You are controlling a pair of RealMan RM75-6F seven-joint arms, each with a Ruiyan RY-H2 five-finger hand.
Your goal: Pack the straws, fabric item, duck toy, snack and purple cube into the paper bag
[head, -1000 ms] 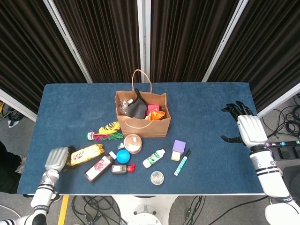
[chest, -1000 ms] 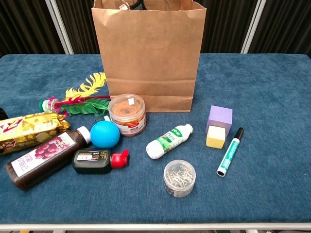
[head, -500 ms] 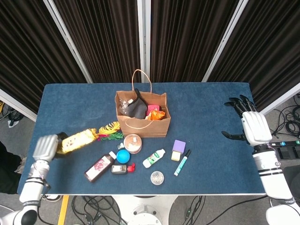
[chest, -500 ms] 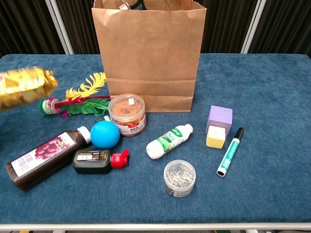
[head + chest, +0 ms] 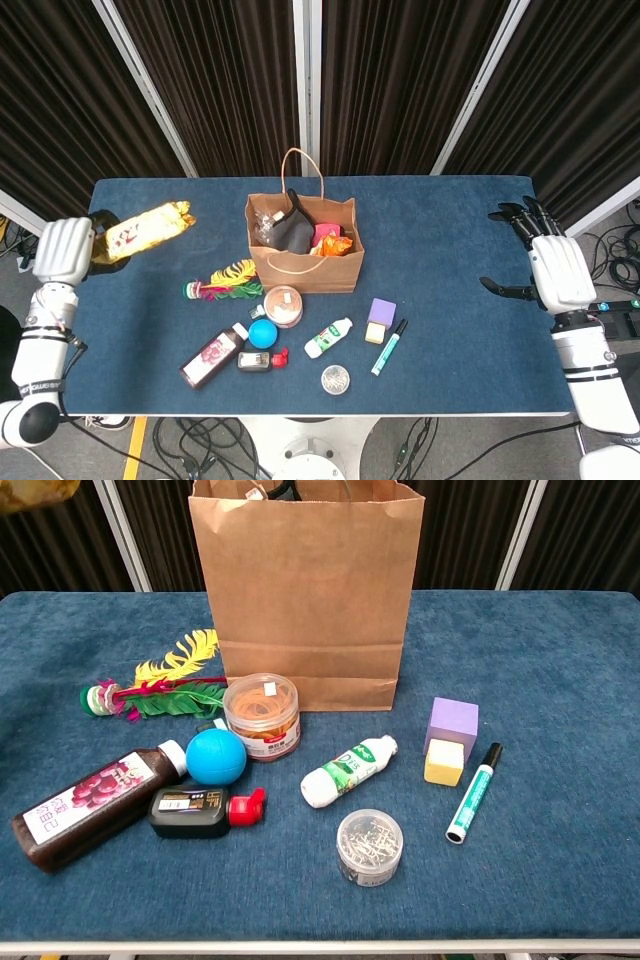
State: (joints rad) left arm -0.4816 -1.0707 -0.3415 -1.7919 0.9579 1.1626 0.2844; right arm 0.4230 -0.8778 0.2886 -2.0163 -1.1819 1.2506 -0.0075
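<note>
My left hand (image 5: 62,250) holds the gold snack packet (image 5: 147,226) in the air above the table's far left part; only a corner of the snack packet (image 5: 35,490) shows at the top left of the chest view. The brown paper bag (image 5: 305,260) stands upright mid-table with a dark fabric item (image 5: 292,233) and orange and pink things inside. The purple cube (image 5: 382,311) lies in front of the bag to the right, also the purple cube (image 5: 452,723) in the chest view. My right hand (image 5: 555,270) hovers open at the table's right edge.
In front of the bag lie a feather shuttlecock (image 5: 222,281), a jar of rubber bands (image 5: 261,715), a blue ball (image 5: 215,756), a dark juice bottle (image 5: 88,804), a small black bottle (image 5: 205,811), a white bottle (image 5: 348,770), a yellow block (image 5: 444,762), a marker (image 5: 473,791) and a pin tub (image 5: 369,846).
My left hand has lifted the snack packet off the table's front left and carried it up and toward the far side. My right hand has risen slightly.
</note>
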